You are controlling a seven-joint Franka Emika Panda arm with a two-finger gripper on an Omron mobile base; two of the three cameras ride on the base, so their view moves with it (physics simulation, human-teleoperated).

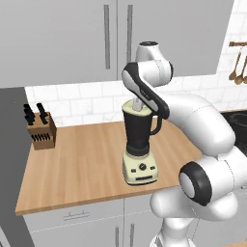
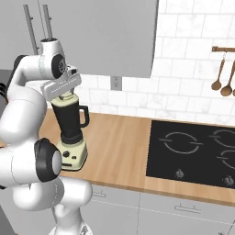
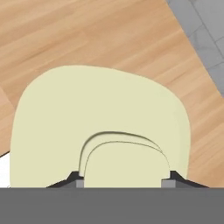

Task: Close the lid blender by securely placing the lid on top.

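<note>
- The countertop blender [image 1: 140, 144], a tall dark grey-black jar with a side handle on a cream base with a knob and buttons, stands upright on the light wooden desk [image 1: 77, 164], toward its front edge, within easy reach of the white arm.
- The small, flat, pale cream-green lid [image 3: 100, 127], a rounded square with a raised centre, is at the very top of the jar; from the left side it shows as a pale band [image 1: 133, 107] along the rim.
- The gripper [image 3: 123, 175] comes straight down over it, and the jaws are wide apart, pinching the raised centre of the lid between the two dark tips. That knob seems the natural hold: it keeps the lid flat and level, so its edges can meet the rim evenly.
- In the hand view the lid hides the jar mouth completely, which suggests it is centred over the opening. Whether it is fully pressed home or just resting on the rim I cannot tell.
- I'd judge the task near its end: what's left is a firm seat and a release.
- A wooden knife block [image 1: 40, 129] sits far off at the back left of the desk, and the black glass hob [image 2: 193, 153] lies to the right, both well clear of the work.
- The main risk I see is the lid tilting if it is let go before it sits square.
</note>
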